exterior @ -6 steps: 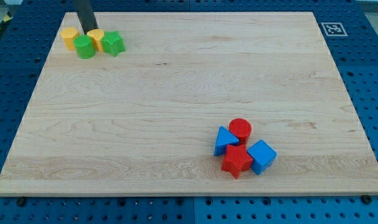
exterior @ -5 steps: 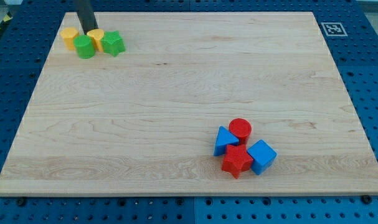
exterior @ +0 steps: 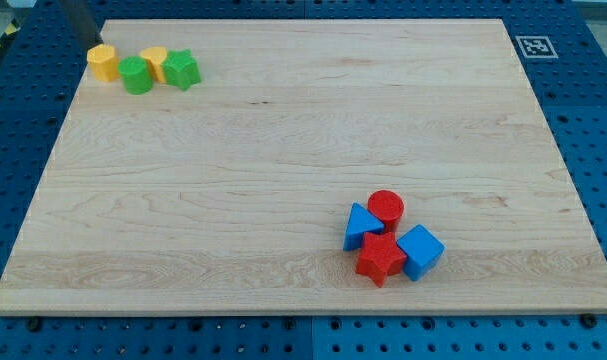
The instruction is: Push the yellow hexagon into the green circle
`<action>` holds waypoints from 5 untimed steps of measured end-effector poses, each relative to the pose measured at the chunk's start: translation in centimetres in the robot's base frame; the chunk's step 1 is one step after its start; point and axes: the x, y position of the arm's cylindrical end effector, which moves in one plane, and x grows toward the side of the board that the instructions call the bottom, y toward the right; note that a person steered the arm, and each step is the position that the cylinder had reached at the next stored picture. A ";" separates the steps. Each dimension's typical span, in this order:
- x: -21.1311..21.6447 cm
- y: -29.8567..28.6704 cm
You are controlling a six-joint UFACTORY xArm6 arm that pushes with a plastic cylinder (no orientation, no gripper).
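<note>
The yellow hexagon (exterior: 103, 62) lies near the board's top left corner. The green circle (exterior: 136, 75) sits just to its right, close to it or barely touching. A second yellow block (exterior: 155, 62) touches the circle's right side, and a green star touches that block's right side. My rod is a blurred dark shape at the view's top left, and my tip (exterior: 86, 42) is just above and left of the yellow hexagon, at the board's edge.
A cluster sits at the lower right: a red circle (exterior: 386, 207), a blue triangle (exterior: 360, 226), a red star (exterior: 380, 259) and a blue cube (exterior: 420, 251). A marker tag (exterior: 533, 46) is at the board's top right corner.
My rod has moved left, from between the two yellow blocks to the board's top left corner. The yellow hexagon has shifted slightly left, away from the green circle.
</note>
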 end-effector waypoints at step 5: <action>2.3 1.1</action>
